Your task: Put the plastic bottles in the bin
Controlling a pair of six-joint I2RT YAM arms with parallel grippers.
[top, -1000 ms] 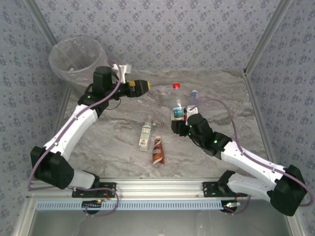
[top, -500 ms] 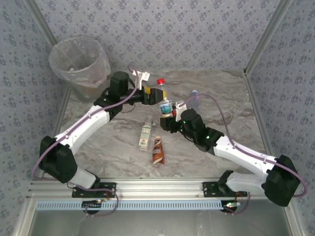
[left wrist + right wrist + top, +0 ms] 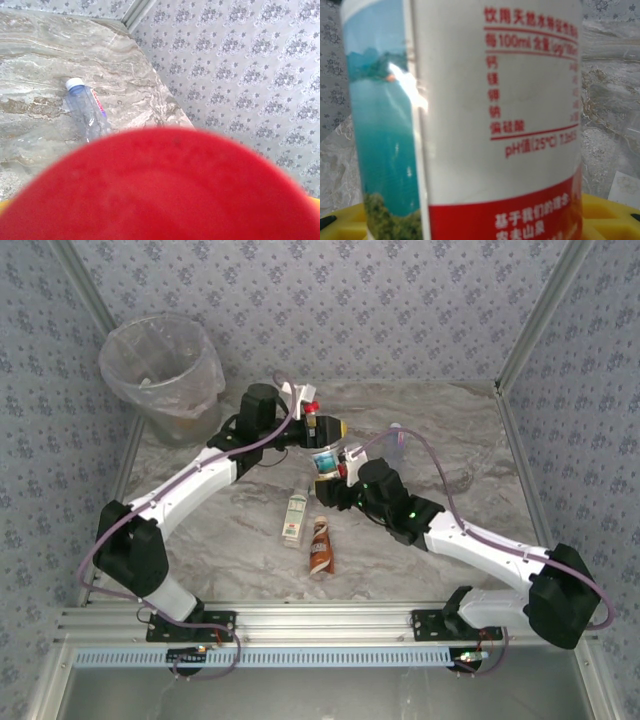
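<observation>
A clear bottle (image 3: 327, 458) with a red cap (image 3: 311, 406) and a red, white and blue label stands upright above the table's middle. My right gripper (image 3: 337, 482) is shut on its lower body; in the right wrist view the label (image 3: 495, 115) sits between the yellow fingers (image 3: 609, 212). My left gripper (image 3: 322, 427) is at the bottle's top. The red cap (image 3: 165, 190) lies right in front of its camera, hiding the jaws. The bin (image 3: 160, 365) stands at the back left, apart from both arms.
Three more bottles lie on the marble table (image 3: 220, 510). A clear one with a green-white label (image 3: 296, 515) and a brown-white one (image 3: 320, 545) are in the front middle. A clear white-capped one (image 3: 393, 440) (image 3: 87, 107) lies behind the right arm. Patterned walls enclose the table.
My left arm has swung right, from beside the bin to the table's middle. My right arm has carried the red-capped bottle left to meet it.
</observation>
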